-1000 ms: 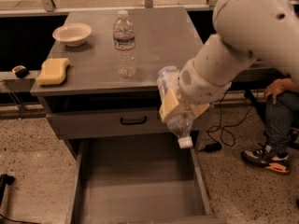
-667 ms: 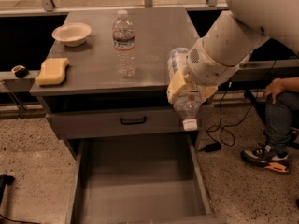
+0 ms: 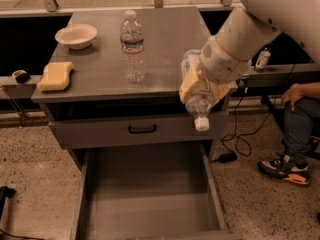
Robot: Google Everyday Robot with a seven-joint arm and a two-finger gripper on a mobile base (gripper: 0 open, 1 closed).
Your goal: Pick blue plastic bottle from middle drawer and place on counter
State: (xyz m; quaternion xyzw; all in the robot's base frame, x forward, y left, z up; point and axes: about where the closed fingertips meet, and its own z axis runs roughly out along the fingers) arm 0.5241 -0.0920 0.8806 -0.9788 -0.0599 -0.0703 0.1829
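Your gripper (image 3: 197, 91) is sitting closed around the blue plastic bottle (image 3: 199, 109), its yellow pads (image 3: 189, 86) pressing the sides; the bottle is hanging tilted in the air, white cap pointing down, at the front right corner of the desk (image 3: 100, 84); it is overlapping the desk's front edge in this view, and whether it is touching there you cannot tell; below, the middle drawer (image 3: 145, 184) is standing pulled out, grey floor showing; above it, a closed drawer front (image 3: 100, 131) is showing its black loop handle; on the desk, a taller water bottle (image 3: 132, 46) is standing upright, a white bowl (image 3: 76, 35) is sitting back left, a yellow sponge (image 3: 55, 76) is lying by the left edge; a person (image 3: 300, 129) is sitting far right.
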